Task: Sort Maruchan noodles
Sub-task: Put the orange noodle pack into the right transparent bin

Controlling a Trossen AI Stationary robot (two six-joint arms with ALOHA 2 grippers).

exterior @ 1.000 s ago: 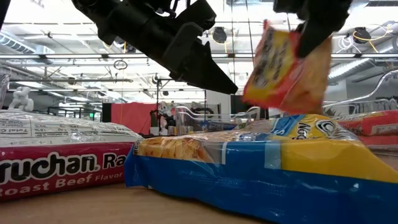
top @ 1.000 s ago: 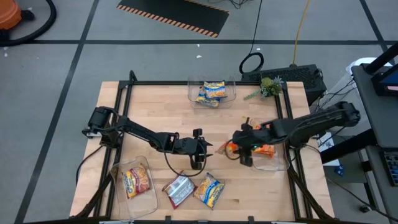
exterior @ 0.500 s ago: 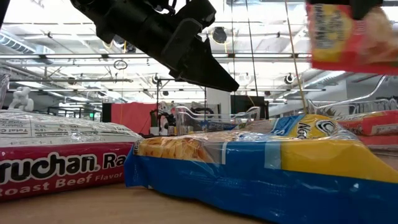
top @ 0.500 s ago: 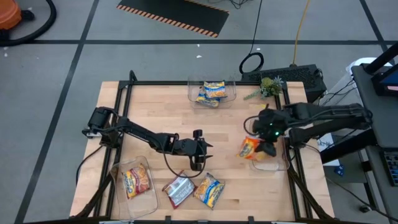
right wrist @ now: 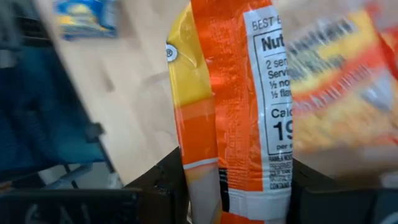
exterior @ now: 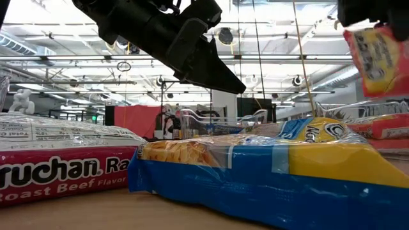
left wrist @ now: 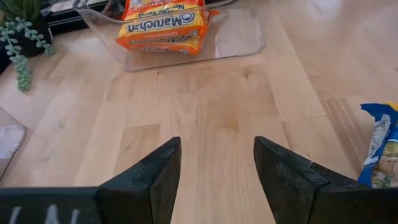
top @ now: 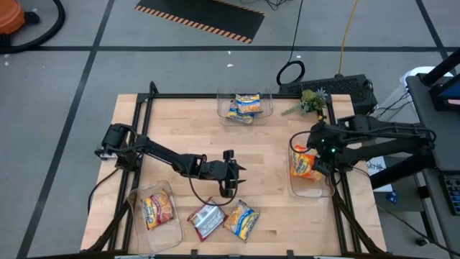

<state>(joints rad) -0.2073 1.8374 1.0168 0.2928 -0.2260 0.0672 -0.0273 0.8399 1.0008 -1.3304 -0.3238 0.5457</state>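
My right gripper is shut on an orange Maruchan packet above the clear bin at the table's right edge; the low view shows this packet in the air. My left gripper hangs open over the table's middle, touching nothing, with bare wood between its fingers. A red-and-silver packet and a blue-and-yellow packet lie flat on the table near its near edge. The low view shows both of them close up, the red one and the blue-and-yellow one. My right gripper pinches the orange packet between its two fingers, one on each flat face, near one end. The packet reaches away from the fingers with its printed back face showing. It is lifted clear over the right bin, above another orange packet.
A clear bin at the far edge holds blue-and-yellow packets. A bin at the near left corner holds a red packet. The right bin holds orange packets. A small plant stands at the far right corner. Bare wood lies between the bins.
My right gripper has carried the orange packet from the table's middle toward the right edge, until it is over the right bin. The packet has turned about on the way. It has stayed shut on the packet.
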